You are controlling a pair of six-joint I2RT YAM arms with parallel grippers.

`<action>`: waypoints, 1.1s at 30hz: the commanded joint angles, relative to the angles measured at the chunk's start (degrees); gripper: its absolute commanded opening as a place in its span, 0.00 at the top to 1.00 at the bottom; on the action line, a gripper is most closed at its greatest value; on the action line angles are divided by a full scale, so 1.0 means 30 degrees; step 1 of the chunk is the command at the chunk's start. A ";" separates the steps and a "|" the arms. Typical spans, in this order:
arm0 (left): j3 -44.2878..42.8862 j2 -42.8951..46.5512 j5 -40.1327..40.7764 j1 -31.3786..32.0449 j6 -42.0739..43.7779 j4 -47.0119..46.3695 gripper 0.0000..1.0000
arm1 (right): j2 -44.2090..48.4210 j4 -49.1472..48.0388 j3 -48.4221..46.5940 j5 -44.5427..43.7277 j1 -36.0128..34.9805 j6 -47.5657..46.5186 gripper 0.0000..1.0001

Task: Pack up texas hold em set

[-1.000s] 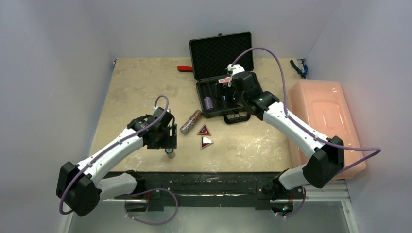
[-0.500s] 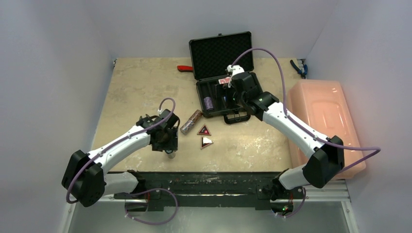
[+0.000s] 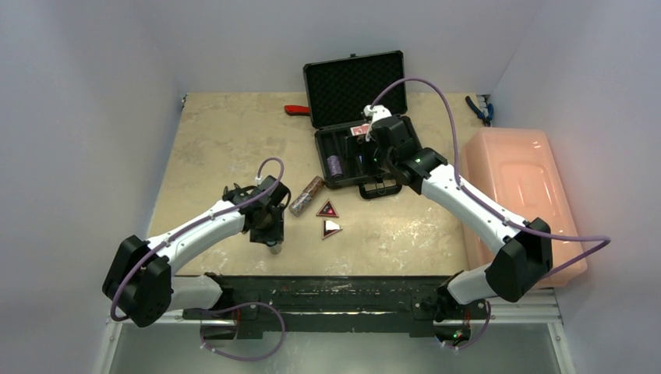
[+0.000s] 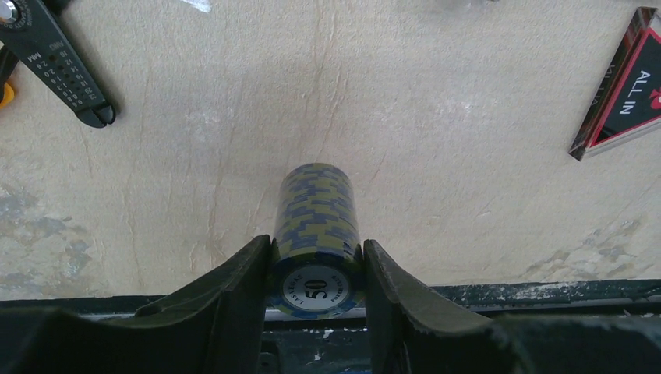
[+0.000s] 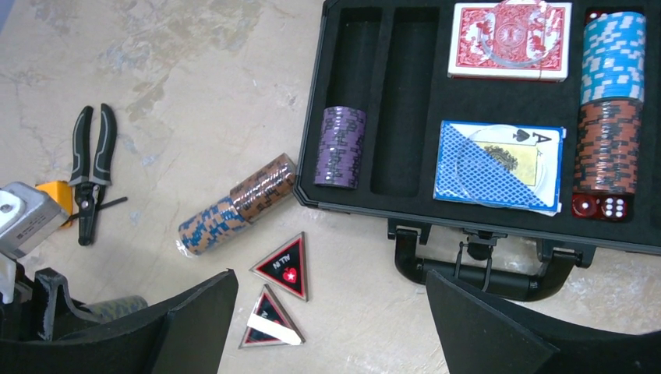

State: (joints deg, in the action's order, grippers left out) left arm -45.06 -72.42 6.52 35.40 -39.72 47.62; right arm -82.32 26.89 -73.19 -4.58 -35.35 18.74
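**Setting.** Mottled beige worktop (image 3: pixel 226 148), with white walls on three sides.

**1. Briefcase** (image 3: pixel 355 117). Black, lid raised, at the middle of the far edge with its handle toward the arms. The foam tray holds a purple chip stack (image 5: pixel 341 146), a red deck (image 5: pixel 508 43), a blue deck (image 5: pixel 499 165) and a chip column (image 5: pixel 608 148) of light-blue and brown chips along its right side. The one slot beside the purple stack is empty.

**2. 50-value chip stack** (image 4: pixel 314 210). Olive and blue, standing upright close to the near edge, left of centre and well apart from the briefcase.

**3. Left gripper** (image 4: pixel 316 245). Over the last second the arm has drawn in above item 2 and the jaws have gone from wide to narrow. The fingers (image 4: pixel 242 288) now bear on both flanks of the stack's top end, and the stack still rests on the worktop. The grasp looks made. What is left for this piece is probably a lift and a carry to an empty slot.

**4. Loose roll** (image 5: pixel 238 204). Brown and blue chips, with two triangular markers (image 5: pixel 284 266) just beside it. All lie between item 2 and the briefcase and are not yet packed.

**5. Right gripper** (image 5: pixel 331 279). Jaws wide and holding nothing, it hangs over the briefcase's near rim, unmoved.

**Not of the set.** A pink bin (image 3: pixel 522 187) at the right edge and pliers (image 5: pixel 92 167) left of the roll.
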 commanded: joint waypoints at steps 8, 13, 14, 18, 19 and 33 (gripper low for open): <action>-0.1650 0.0611 0.0071 0.0126 0.0928 0.1082 1.00 | 0.2154 -0.2547 0.2134 0.1345 -0.0195 -0.0493 0.03; -0.3332 0.1302 -0.0083 0.0131 0.1907 0.2369 1.00 | 0.3779 -0.3836 0.3795 0.1453 -0.0707 -0.0495 0.01; -0.3692 0.1342 -0.0119 0.0147 0.2106 0.2620 1.00 | 0.4100 -0.4065 0.4173 0.1466 -0.0807 -0.0511 0.01; -0.5383 0.1319 -0.0274 0.0128 0.3084 0.3605 1.00 | 0.5169 -0.5147 0.5517 0.2165 -0.1103 -0.0720 0.01; -0.5776 0.1293 -0.0326 0.0132 0.3370 0.3808 1.00 | 0.5446 -0.5470 0.5724 0.2390 -0.1153 -0.0799 0.01; -1.0832 -0.0010 -0.2087 0.0082 0.8319 0.4713 1.00 | 0.7323 -0.9416 0.8202 0.5610 -0.4782 -0.4397 0.01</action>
State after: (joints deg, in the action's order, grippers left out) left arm -71.31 -71.59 2.00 35.44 -21.32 62.22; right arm -62.76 6.57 -50.68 6.96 -47.05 11.09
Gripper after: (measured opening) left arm 0.424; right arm 0.987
